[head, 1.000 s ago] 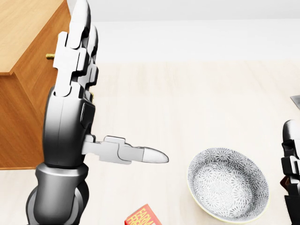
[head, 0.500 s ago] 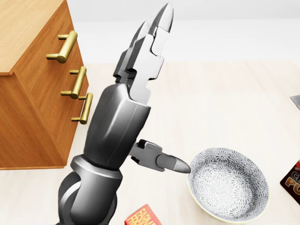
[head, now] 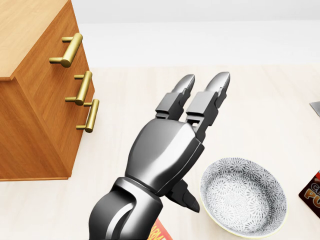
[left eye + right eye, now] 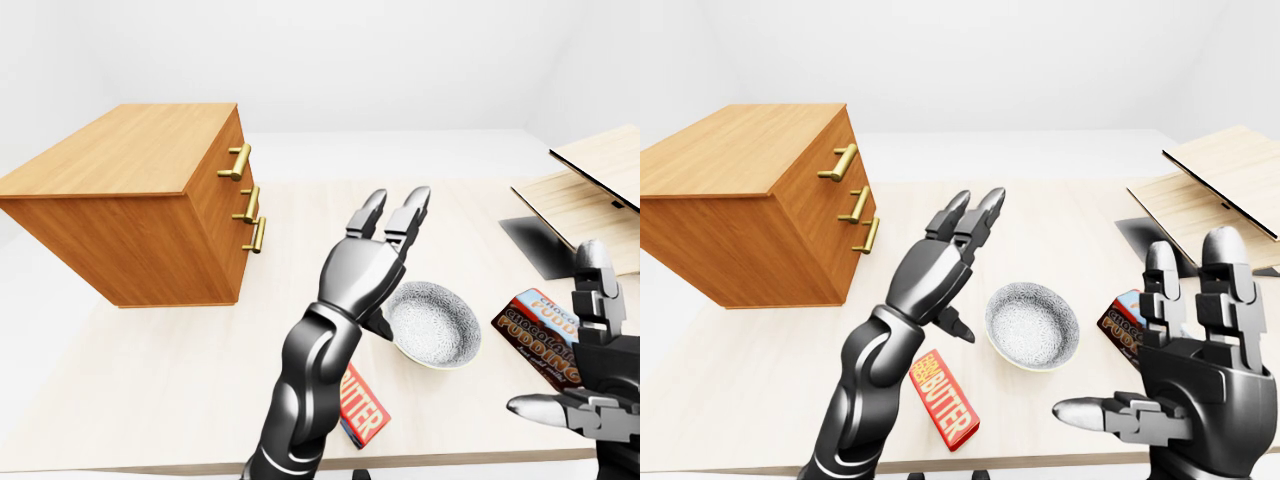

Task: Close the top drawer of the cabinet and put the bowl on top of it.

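The wooden cabinet stands at the left on the pale table, with three brass handles on its right face. No drawer front stands out from that face. The patterned grey bowl sits upright on the table at the lower right of the head view. My left hand hovers open just left of the bowl, fingers stretched up and away, thumb pointing down close to the bowl's rim. My right hand is raised open at the lower right, right of the bowl, holding nothing.
A red butter box lies below the bowl beside my left forearm. A chocolate pudding box lies right of the bowl. Light wooden boards over a dark flat slab stand at the far right.
My left hand has swung away from the cabinet face, down and to the right toward the bowl, tilting over. My right hand has dropped out of the head view, uncovering the pudding box's corner.
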